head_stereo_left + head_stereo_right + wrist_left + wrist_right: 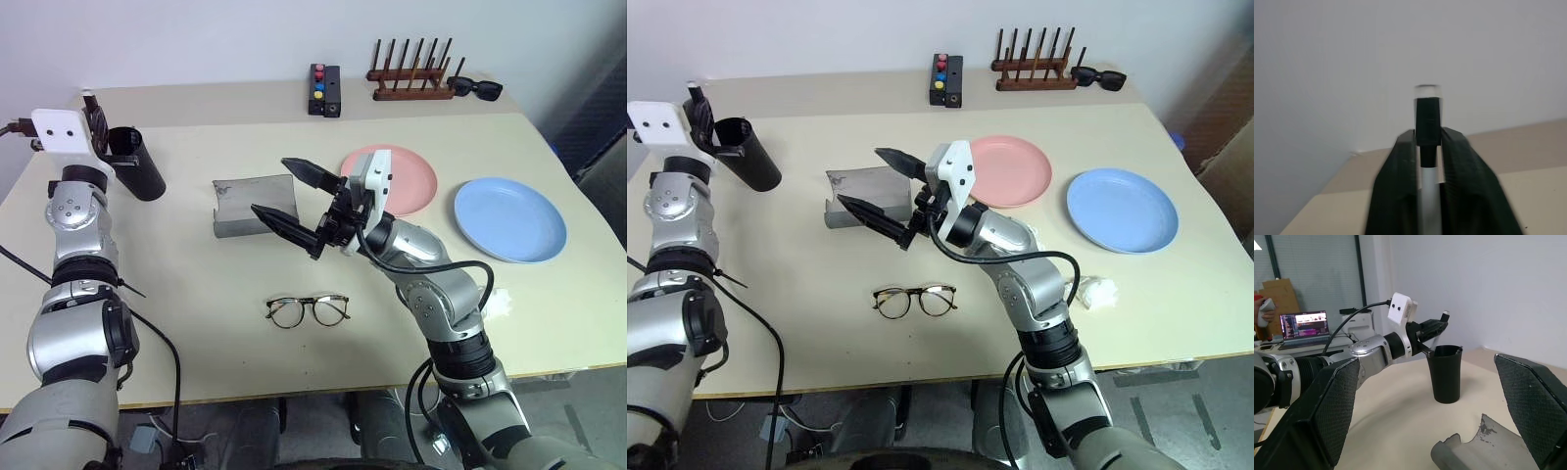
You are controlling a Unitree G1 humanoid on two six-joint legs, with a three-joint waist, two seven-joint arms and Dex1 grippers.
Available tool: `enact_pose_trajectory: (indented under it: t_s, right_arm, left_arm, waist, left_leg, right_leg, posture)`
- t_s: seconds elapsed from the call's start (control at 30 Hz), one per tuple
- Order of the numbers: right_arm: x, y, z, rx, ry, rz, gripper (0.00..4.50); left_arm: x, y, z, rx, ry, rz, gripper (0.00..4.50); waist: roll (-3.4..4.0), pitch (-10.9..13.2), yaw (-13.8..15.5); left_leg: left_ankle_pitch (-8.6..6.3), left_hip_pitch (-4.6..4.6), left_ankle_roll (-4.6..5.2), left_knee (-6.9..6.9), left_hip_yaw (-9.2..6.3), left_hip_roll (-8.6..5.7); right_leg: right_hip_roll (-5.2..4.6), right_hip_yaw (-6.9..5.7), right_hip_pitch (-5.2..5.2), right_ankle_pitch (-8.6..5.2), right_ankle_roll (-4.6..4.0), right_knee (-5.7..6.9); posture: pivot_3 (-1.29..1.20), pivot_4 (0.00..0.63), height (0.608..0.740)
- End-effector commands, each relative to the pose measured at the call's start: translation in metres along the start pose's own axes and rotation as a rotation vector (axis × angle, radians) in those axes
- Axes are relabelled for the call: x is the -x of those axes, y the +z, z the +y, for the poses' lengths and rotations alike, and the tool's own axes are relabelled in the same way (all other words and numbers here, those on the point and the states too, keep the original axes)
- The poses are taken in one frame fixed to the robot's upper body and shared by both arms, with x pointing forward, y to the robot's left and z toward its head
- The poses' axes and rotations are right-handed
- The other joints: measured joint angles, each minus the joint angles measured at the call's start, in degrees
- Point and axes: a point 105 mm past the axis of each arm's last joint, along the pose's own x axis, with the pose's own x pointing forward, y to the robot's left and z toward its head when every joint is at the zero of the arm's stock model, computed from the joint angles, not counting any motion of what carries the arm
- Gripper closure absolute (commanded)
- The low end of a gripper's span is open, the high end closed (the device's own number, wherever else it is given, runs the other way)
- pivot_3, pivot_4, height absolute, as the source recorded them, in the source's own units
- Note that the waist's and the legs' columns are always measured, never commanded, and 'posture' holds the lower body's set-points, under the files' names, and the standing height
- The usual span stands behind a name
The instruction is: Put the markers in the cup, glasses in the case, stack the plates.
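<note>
**Marker held at the cup rim: a miss is the main risk**

Left gripper [1432,328], upper left of the head views, sits beside the rim of the tall black tapered plastic cup [134,163]. Its 2 black fingers [1396,191] are nearly together with a slim marker [1428,115], dark cap and pale barrel, between them. Whether they pinch it firmly or have begun to slacken, cannot tell. In the right wrist view the marker tip pokes up past the fingers, above the cup mouth.

Right gripper [284,196], mid-frame, jaws spread wide and holding nothing, hangs over the grey felt-like rectangular glasses case [247,206], which lies open.

Clear-lens spectacles with thin dark frame [307,310] lie on the beige table [196,323], lower centre. Salmon pink round plate [411,186] and light blue round plate [509,217] lie side by side at right, apart, unstacked.

Risks, as judged:
- If the marker is let go while off to the side of the mouth, it could strike the rim and fall to the table or off the back edge.
- The cup is tall and narrow; a nudge from the fingers could tip it.
- Only 1 marker seen; whether the other is already in the cup is hidden.
</note>
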Motion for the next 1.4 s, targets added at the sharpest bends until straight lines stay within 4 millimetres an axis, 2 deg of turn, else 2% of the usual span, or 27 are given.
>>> enact_pose_trajectory:
  t_s: [0.03, 0.33, 0.5, 0.6, 0.63, 0.7, 0.8, 0.9, 1.03, 1.2, 1.4]
  right_arm:
    - [-0.003, 0.014, 0.007, 0.024, 0.034, -0.050, 0.00]
    - [-0.003, 0.013, 0.007, 0.021, 0.032, -0.048, 0.00]
    - [0.001, 0.009, 0.003, 0.044, 0.024, -0.012, 0.00]
    - [0.010, 0.001, -0.002, 0.095, 0.032, 0.066, 0.00]
    - [0.015, -0.001, -0.007, 0.108, 0.025, 0.085, 0.00]
    - [0.019, -0.001, -0.012, 0.122, 0.014, 0.099, 0.00]
    - [0.024, -0.002, -0.014, 0.152, 0.020, 0.132, 0.00]
    - [0.027, -0.006, -0.015, 0.170, 0.032, 0.164, 0.00]
    - [0.035, -0.011, -0.009, 0.171, 0.060, 0.206, 0.00]
    - [0.038, -0.013, -0.005, 0.172, 0.041, 0.210, 0.00]
    - [0.039, -0.013, 0.002, 0.164, 0.018, 0.203, 0.00]
  left_arm:
    - [-0.004, 0.012, 0.004, -0.006, 0.021, -0.043, 2.21]
    - [-0.005, 0.014, 0.002, 0.007, 0.022, -0.050, 2.21]
    - [-0.009, 0.025, -0.006, 0.052, -0.039, -0.093, 2.21]
    - [-0.009, 0.040, -0.034, 0.135, -0.278, -0.117, 2.21]
    - [-0.003, 0.042, -0.051, 0.148, -0.442, -0.095, 1.95]
    - [0.010, 0.044, -0.071, 0.158, -0.647, -0.053, 1.34]
    - [0.033, 0.043, -0.095, 0.128, -0.894, 0.030, 0.03]
    - [0.055, 0.038, -0.114, 0.110, -1.089, 0.122, 0.03]
    - [0.084, 0.001, -0.133, -0.069, -1.298, 0.357, 0.03]
    - [0.090, -0.028, -0.137, -0.202, -1.368, 0.490, 0.03]
    - [0.099, -0.045, -0.146, -0.302, -1.456, 0.535, 0.03]
  waist:
    - [0.00, 0.0, 0.0]
    - [0.00, 0.0, 0.0]
    - [0.00, 0.0, 0.0]
    - [0.00, 0.0, 0.2]
    - [-0.01, 0.0, 0.2]
    - [0.00, 0.0, -0.1]
    - [0.00, 0.0, -0.3]
    - [0.02, 0.0, -0.4]
    - [0.01, 0.0, -0.1]
    - [0.01, 0.0, 0.0]
    - [0.01, 0.0, 0.1]
  left_leg:
    - [0.00, 0.00, 0.00, 0.00, 0.00, 0.00]
    - [0.00, 0.00, 0.00, 0.00, 0.00, 0.00]
    - [0.00, 0.00, 0.00, 0.00, 0.00, 0.00]
    - [0.00, -0.02, 0.00, 0.02, 0.00, 0.00]
    - [0.00, -0.05, -0.01, 0.04, 0.00, 0.00]
    - [0.00, -0.08, -0.01, 0.05, 0.01, -0.01]
    - [0.00, -0.04, 0.00, 0.02, 0.01, 0.01]
    - [0.00, 0.00, 0.00, -0.02, 0.02, 0.03]
    - [0.01, 0.00, 0.00, 0.01, 0.02, 0.03]
    - [0.00, -0.01, 0.00, 0.02, 0.02, 0.02]
    - [0.00, -0.03, 0.01, 0.02, 0.02, 0.02]
  right_leg:
    - [0.00, 0.00, 0.00, 0.00, 0.00, 0.00]
    - [0.00, 0.00, 0.00, 0.00, 0.00, 0.00]
    - [0.00, 0.00, 0.00, 0.00, 0.00, 0.00]
    - [0.00, 0.00, 0.00, 0.00, 0.00, 0.00]
    - [0.00, -0.01, 0.00, 0.00, 0.00, -0.01]
    - [-0.02, 0.01, 0.01, 0.00, 0.00, -0.02]
    - [-0.01, 0.01, 0.00, 0.00, -0.01, 0.00]
    - [0.03, 0.02, 0.00, -0.01, -0.02, 0.01]
    - [0.03, 0.03, 0.01, -0.01, -0.02, 0.01]
    - [0.02, 0.03, 0.03, -0.01, -0.02, -0.01]
    - [0.02, 0.02, 0.03, -0.01, -0.02, -0.02]
  posture:
    - [0.00, 0.150, 0.739]
    - [0.00, 0.150, 0.739]
    - [0.00, 0.150, 0.739]
    - [0.00, 0.150, 0.739]
    - [0.00, 0.150, 0.739]
    - [0.00, 0.150, 0.739]
    - [0.00, 0.150, 0.739]
    - [0.00, 0.150, 0.739]
    - [0.00, 0.150, 0.739]
    - [0.00, 0.150, 0.739]
    - [0.00, 0.150, 0.739]
